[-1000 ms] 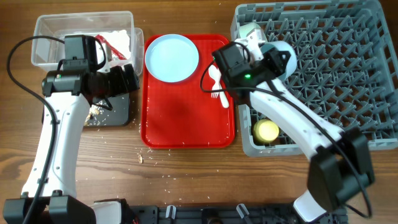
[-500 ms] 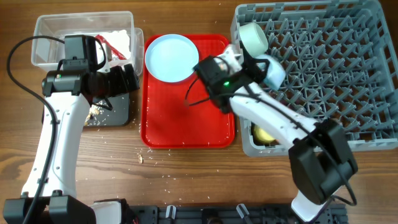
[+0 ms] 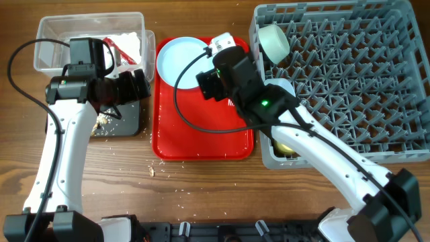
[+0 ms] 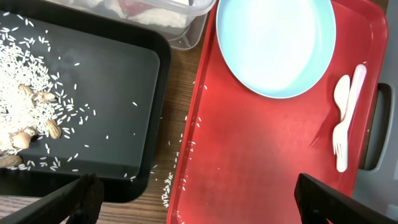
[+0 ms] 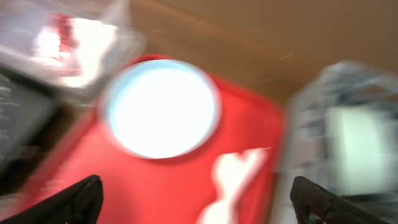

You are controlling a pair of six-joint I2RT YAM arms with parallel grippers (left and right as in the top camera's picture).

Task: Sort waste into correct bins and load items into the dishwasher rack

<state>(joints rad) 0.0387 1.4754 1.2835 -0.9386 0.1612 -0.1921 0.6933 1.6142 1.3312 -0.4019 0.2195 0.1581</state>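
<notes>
Hands are both released. My left hand [image 4: 196,190] hangs with fingers wide apart where the shallow black rectangular tray [image 4: 118,93] and the red serving tray [image 4: 249,162] come near each other. My right hand [image 5: 196,186], in a blurred view, hovers spread above the round light blue plate [image 3: 176,64] at the upper end of the red tray. The white plastic fork and spoon [image 4: 341,134] lie just right of the plate. The pale green bowl [image 3: 274,42] sits in the upper left corner of the large grey plastic rack [image 3: 349,81].
</notes>
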